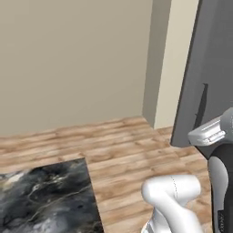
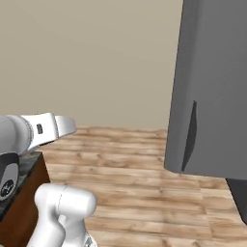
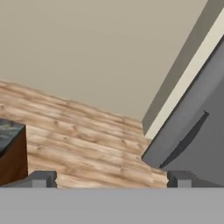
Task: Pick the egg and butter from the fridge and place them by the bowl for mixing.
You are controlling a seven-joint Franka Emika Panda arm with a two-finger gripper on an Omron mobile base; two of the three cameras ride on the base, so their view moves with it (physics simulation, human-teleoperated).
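Note:
The fridge (image 1: pixel 210 68) is a tall plain grey slab at the right, with a dark vertical handle (image 1: pixel 202 105) on its face. It also stands at the right in the right base view (image 2: pixel 212 87) and in the hand view (image 3: pixel 197 131). My gripper (image 3: pixel 111 180) is open, its two dark fingertips (image 3: pixel 41 179) set wide apart with nothing between them. It looks across the wooden floor toward the fridge's lower corner and is well short of it. The egg, the butter and the bowl are out of view.
A counter with a dark marbled top (image 1: pixel 45 200) and brown sides (image 2: pixel 24 207) stands at the left, close to the arm. Wooden floor (image 1: pixel 127 145) stretches between it and the fridge. A beige wall (image 1: pixel 73 59) closes the back.

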